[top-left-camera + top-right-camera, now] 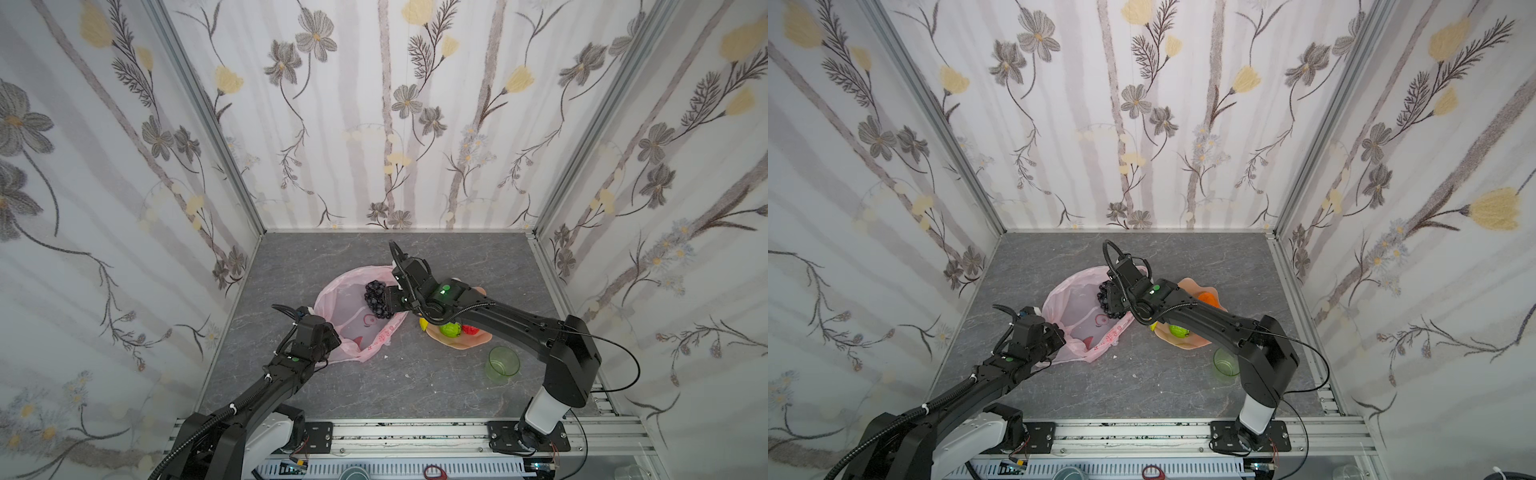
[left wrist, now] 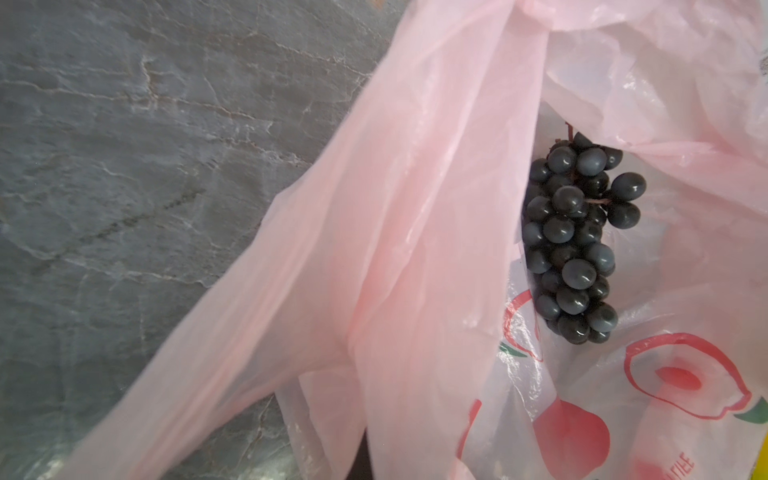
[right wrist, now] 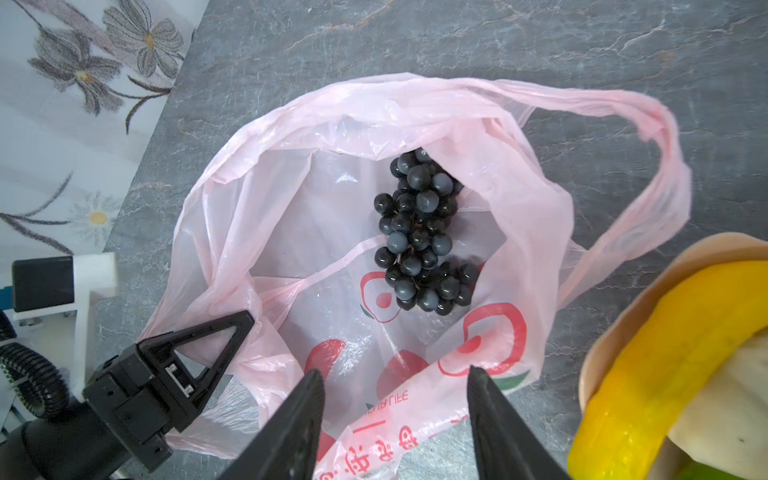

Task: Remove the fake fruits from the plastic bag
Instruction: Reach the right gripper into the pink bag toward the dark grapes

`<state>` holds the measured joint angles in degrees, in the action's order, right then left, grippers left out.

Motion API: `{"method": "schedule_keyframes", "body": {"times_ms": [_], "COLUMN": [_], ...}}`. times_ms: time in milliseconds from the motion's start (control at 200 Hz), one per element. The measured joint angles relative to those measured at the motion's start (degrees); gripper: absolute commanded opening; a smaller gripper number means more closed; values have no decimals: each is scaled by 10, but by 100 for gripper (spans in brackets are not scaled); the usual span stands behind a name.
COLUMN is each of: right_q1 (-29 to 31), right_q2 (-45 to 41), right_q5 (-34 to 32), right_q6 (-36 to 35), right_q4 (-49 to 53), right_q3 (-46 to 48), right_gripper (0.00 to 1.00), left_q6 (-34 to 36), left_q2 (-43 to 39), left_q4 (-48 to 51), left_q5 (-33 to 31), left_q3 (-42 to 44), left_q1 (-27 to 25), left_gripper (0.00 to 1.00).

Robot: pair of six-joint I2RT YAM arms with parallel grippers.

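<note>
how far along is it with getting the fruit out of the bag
Mostly done: the banana, green fruit and others already lie on the plate. In hand: the left tool pinches the edge of the plastic bag, and the right tool is open and empty over it. Left: only the grape bunch shows inside the bag, ungrasped.

Light bright, even, diffuse, seemingly from above; no hard beam. Both top views: only faint soft shadows under my arms on tabletop (image 1: 415,386); wide lens splays walls (image 1: 374,124) outward, stretch grows toward corners. My left wrist view: plastic bag (image 2: 415,249) film close to lens, hazy, slightly smeared; grape bunch (image 2: 573,241) sharper, small white highlight on each berry. My right wrist view: crisp at centre, glints on bag creases; my right tool (image 3: 394,372) dark, near silhouette; banana (image 3: 673,349) soft, slightly overexposed at border.
</note>
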<state>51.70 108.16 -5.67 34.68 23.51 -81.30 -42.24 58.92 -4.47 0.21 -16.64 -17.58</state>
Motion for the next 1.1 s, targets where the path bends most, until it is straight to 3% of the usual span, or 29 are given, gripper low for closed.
{"method": "schedule_keyframes", "body": {"times_ms": [110,340,1104], "right_q1": [3,-7,-65], "right_q2": [26,112,281], "right_q5": [15,30,44], "right_q6": [-7,-8,-6], "right_q4": [-17,-27,-21], "right_q3": [-11,-60,-205], "right_gripper": [57,69,80], "left_q6": [0,0,2], "left_q2": [11,31,35], "left_q4": [0,0,-3], "left_q5": [0,-1,-19], "left_q3": [-4,-20,-14], "left_q1": [-2,-25,-51], "left_gripper": [6,6,6]}}
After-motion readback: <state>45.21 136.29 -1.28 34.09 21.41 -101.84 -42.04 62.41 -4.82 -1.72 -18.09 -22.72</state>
